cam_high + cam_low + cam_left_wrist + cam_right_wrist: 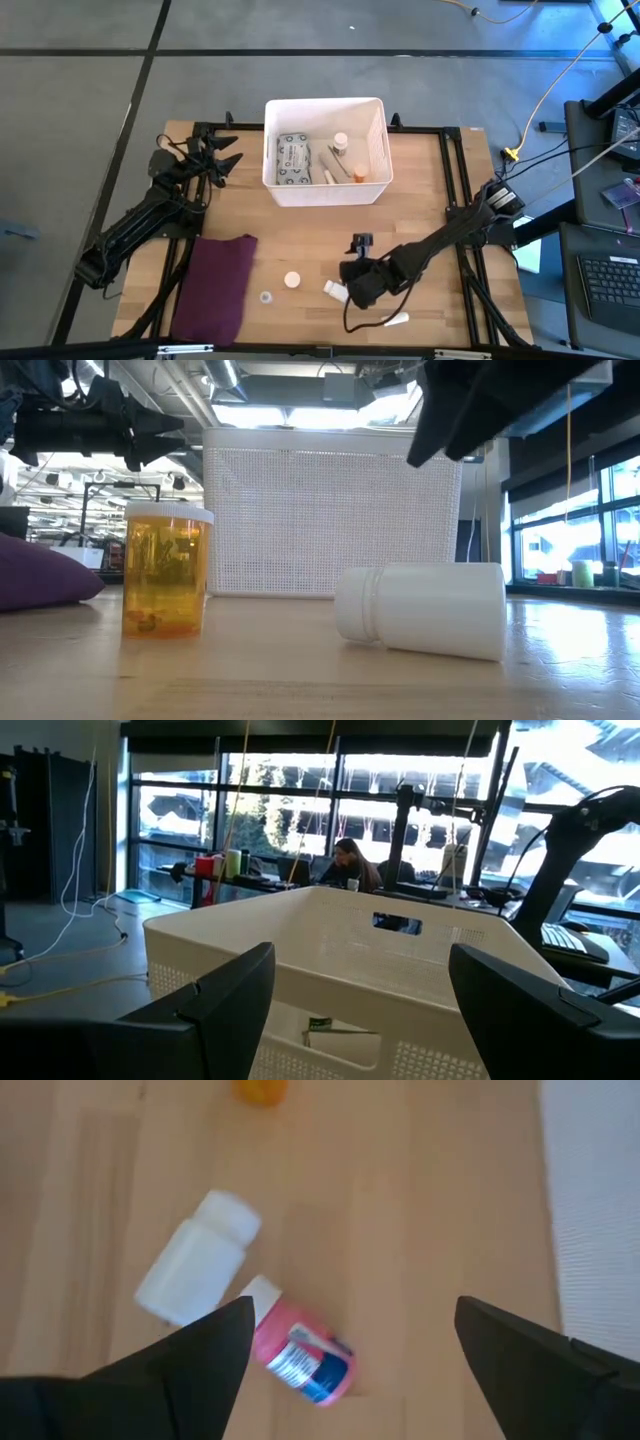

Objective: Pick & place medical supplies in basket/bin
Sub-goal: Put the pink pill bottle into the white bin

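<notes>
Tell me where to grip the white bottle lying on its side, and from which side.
Grip the white plastic bottle across its wide body, not the narrower cap, descending from above with fingers straddling its long axis. It lies flat on the wooden table, and the open right gripper hovers nearby.

Bright daylight; right wrist view blurred

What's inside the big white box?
The white box holds a grey-green printed packet, a white bottle, an orange-capped one and a tube leaning beside them. Anything lying under the packet is covered, so it cannot be seen.
</notes>
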